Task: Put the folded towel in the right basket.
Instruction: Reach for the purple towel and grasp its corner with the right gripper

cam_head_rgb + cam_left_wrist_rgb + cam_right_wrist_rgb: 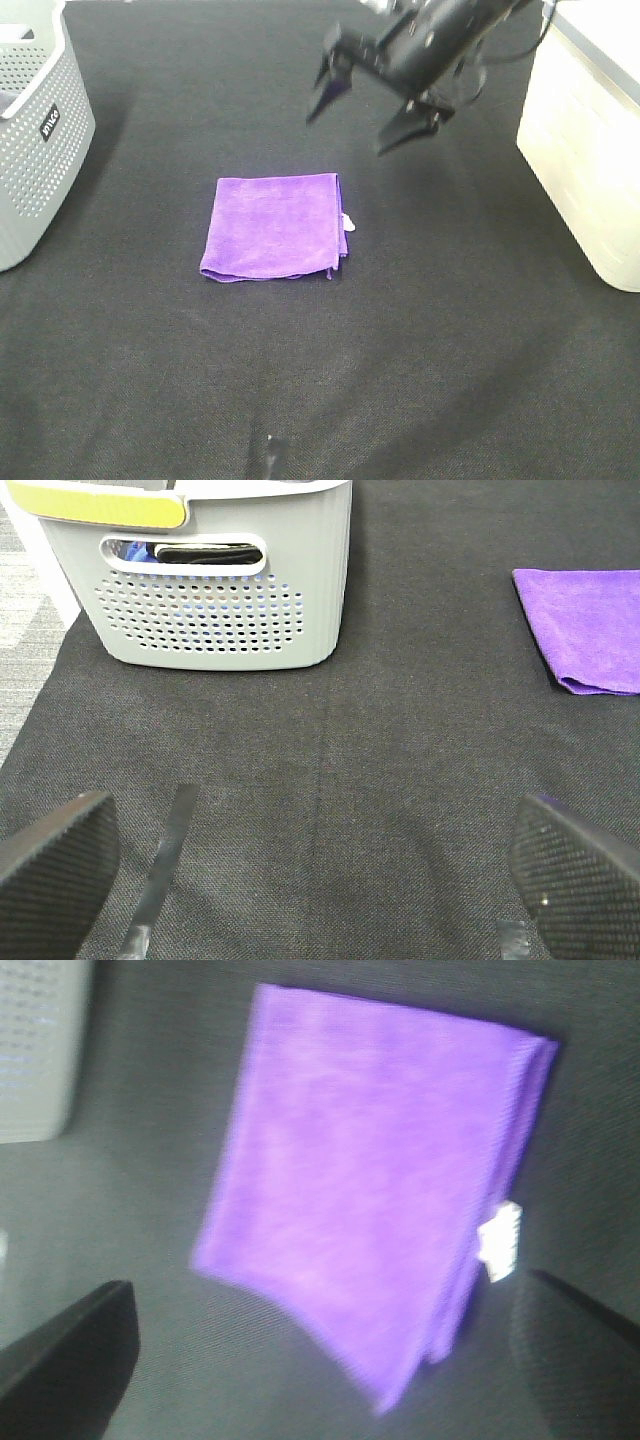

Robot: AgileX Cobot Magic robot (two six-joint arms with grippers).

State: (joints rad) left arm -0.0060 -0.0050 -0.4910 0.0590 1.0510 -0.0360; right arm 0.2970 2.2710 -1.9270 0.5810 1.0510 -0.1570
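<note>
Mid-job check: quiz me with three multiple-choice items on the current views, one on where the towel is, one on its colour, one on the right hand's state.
1. Where is the folded towel? A. Inside a basket. B. Flat on the black table, between the grey basket and the right basket. C. Draped over a basket rim.
2. What colour is it? A. Purple. B. Green. C. White.
3. The right hand is: A. shut on the towel. B. open, clear of the towel. C. out of view.
Answers: 1 B, it lies flat with both baskets apart from it. 2 A, purple in all three views. 3 B, its fingers stand apart with nothing between them.
</note>
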